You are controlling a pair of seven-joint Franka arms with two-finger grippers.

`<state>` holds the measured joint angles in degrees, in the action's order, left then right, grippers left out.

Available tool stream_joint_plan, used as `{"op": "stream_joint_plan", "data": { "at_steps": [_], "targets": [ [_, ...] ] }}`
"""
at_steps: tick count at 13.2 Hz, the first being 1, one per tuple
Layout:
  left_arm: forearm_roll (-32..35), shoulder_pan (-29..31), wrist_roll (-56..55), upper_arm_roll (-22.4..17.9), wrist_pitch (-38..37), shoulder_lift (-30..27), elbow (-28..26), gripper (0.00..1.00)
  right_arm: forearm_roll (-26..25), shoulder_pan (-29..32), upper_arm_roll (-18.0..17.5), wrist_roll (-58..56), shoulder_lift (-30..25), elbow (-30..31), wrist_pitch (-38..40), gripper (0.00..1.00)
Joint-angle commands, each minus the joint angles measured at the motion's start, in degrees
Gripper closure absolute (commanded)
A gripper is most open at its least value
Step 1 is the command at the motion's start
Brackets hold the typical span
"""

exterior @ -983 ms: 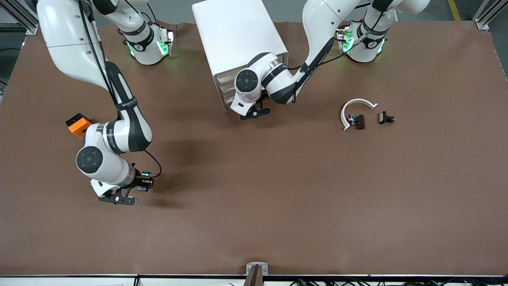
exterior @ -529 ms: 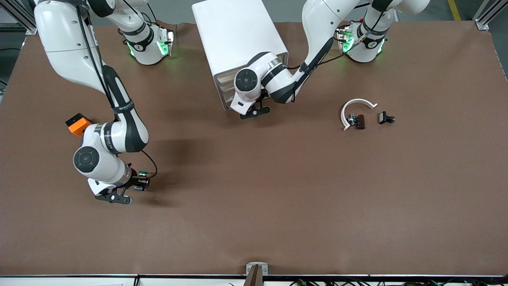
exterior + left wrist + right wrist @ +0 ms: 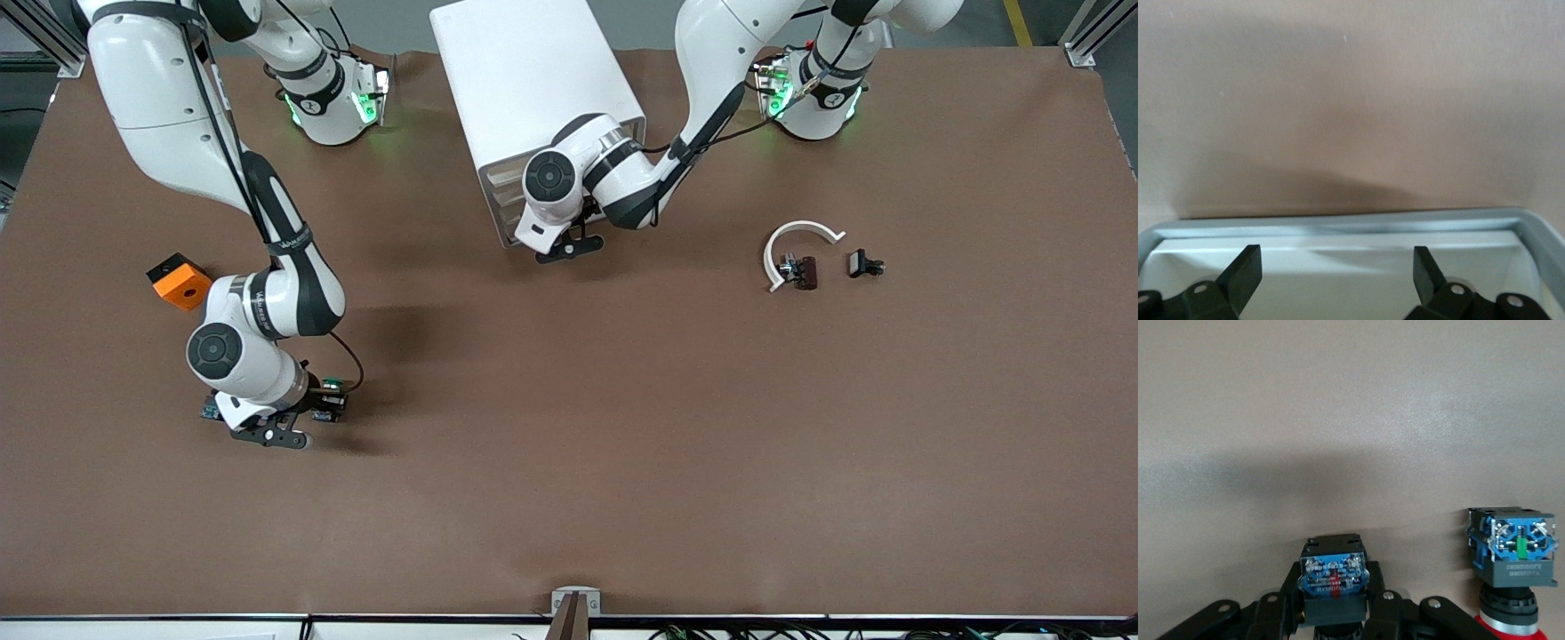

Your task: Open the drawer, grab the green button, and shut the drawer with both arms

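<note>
progress: green-capped button [image 3: 331,385] out of drawer cabinet [image 3: 533,107], clamped in right gripper [image 3: 307,411] low over bench [image 3: 622,427] | left gripper [image 3: 569,247], fingers spread, empty, at closed drawer [image 3: 1338,230]; closing done | change: right gripper lower, left pushed inward

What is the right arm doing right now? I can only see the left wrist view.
Observer: The right end effector is shut on the button, over the table toward the right arm's end.
Operator: Is anything near it?
Observer: Yes, a second button sits close beside the held one.
Operator: Any other loose item at that end?
Observer: An orange block lies on the table there.
</note>
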<state>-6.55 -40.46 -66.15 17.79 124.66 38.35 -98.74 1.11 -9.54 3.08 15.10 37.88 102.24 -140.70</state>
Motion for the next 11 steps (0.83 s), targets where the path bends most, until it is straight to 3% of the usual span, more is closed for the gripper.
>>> {"op": "stream_joint_plan", "data": {
  "at_steps": [1,5,6,7,11],
  "targets": [
    [0.22,6.77,0.40,-0.47,-1.79,-2.22,1.87,0.00,-0.67,-0.21,-0.27,0.80,-0.96,1.74,0.16,1.00],
    [10.58,17.76,0.32,-0.74,-9.07,-7.22,7.76,0.00,-0.67,-1.79,-0.27,3.62,-0.97,2.09,-0.02,1.00],
    [11.29,20.57,0.49,-0.74,-11.09,-8.89,8.47,0.00,-0.76,-1.71,-0.27,3.45,-1.05,1.92,0.24,0.75],
    [12.08,23.81,1.45,-0.66,-12.94,-10.91,8.74,0.00,-0.76,-1.62,-0.27,3.53,-1.05,1.83,0.16,0.01],
    [12.35,32.97,10.24,-0.66,-18.83,-19.52,8.83,0.00,-0.93,-1.09,-0.18,2.65,-1.32,0.43,0.86,0.00]
  ]
}}
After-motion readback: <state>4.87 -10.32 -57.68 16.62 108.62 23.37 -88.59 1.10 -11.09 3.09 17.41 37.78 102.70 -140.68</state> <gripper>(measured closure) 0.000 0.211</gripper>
